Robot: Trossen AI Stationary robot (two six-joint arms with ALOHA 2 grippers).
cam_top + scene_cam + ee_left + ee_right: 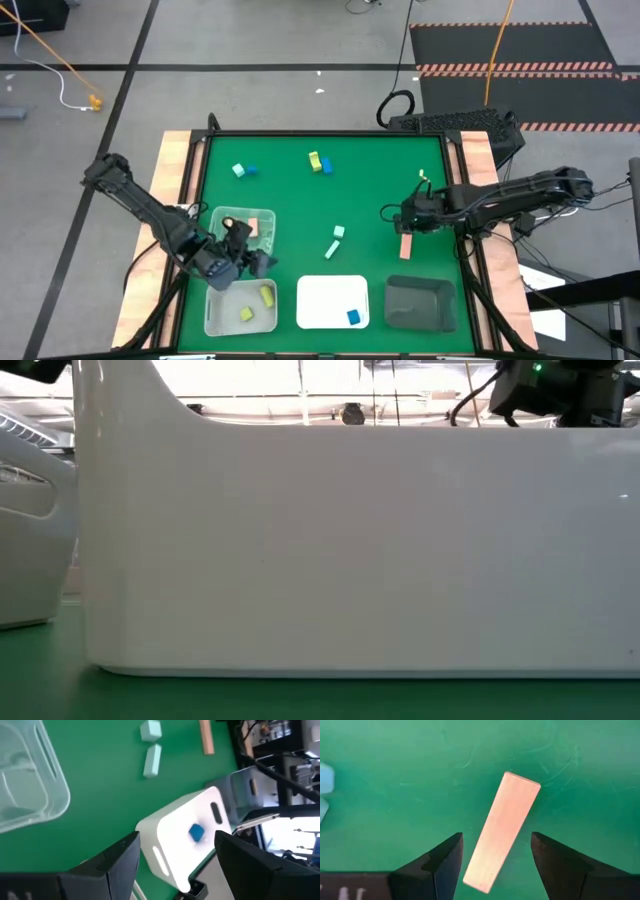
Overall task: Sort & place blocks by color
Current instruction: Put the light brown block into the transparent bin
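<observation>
That pink bar (501, 831) lying flat on the green tabletop (290, 215) looks light, stiff and a bit slick, so the right end effector (495, 865), spread wide over it, should pinch across its long sides mid-length.

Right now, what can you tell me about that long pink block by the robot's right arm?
The pink block is a short, flat bar in salmon pink with a smooth, plain face and square ends, maybe painted wood. It lies flat on the green table, tilted a little, near the right side and just above the dark tray. The right gripper hangs over it with fingers open on either side, not touching it. No other block touches it.
</observation>
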